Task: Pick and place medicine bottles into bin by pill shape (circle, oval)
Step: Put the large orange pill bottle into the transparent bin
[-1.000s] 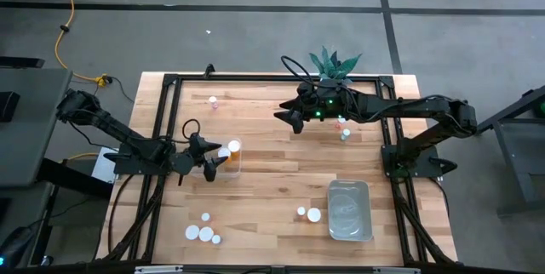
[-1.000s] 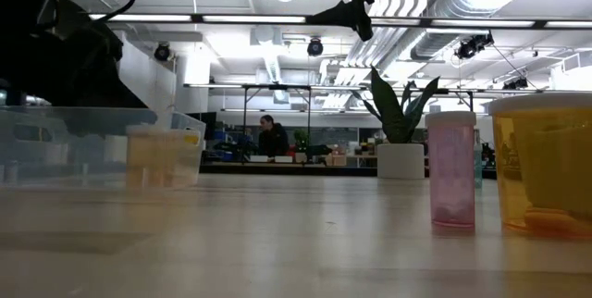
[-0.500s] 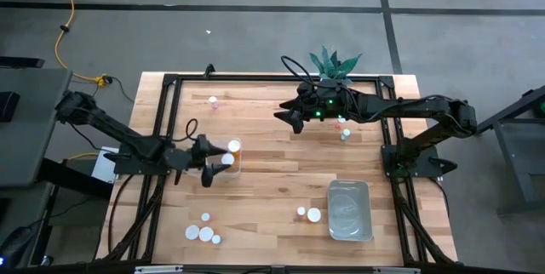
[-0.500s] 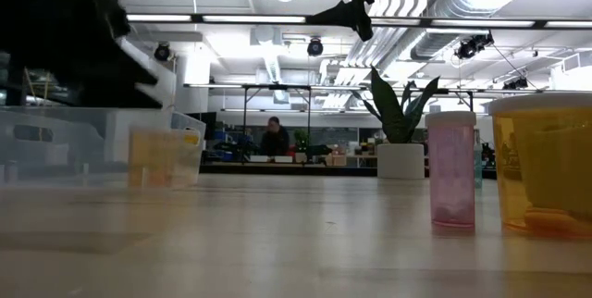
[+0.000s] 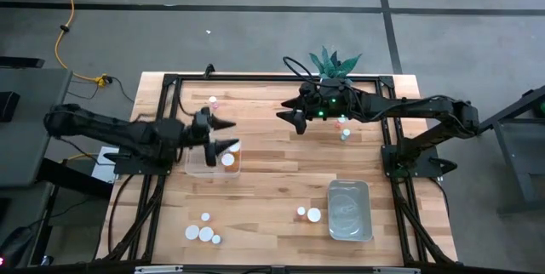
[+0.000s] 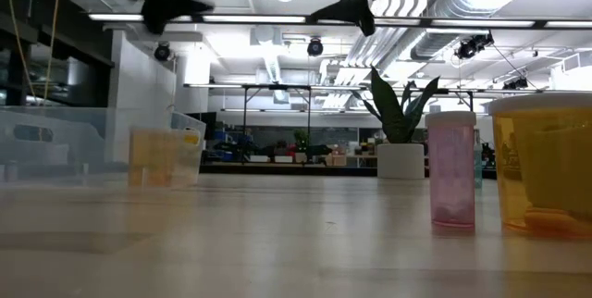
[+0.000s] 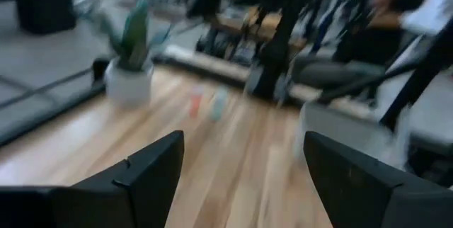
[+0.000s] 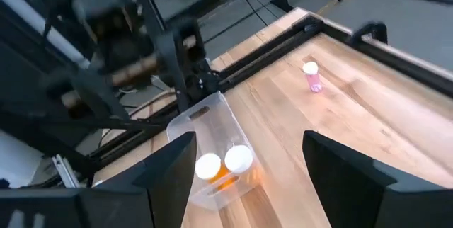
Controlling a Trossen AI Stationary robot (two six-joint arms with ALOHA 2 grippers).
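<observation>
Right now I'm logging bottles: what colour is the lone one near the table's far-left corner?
Pink bottle, white cap; right wrist view.

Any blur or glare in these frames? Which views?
Left wrist view: heavy motion blur, the plant pot and table smeared. Low view: left gripper streaked at top left, ceiling lights blown out, the near orange bottle soft. Right wrist view: left arm blurred, bin crisp. High view: even light, sharp.

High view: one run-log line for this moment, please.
left tool: open, empty, above left bin | right tool: open, empty, raised | left bin: two bottles
</observation>
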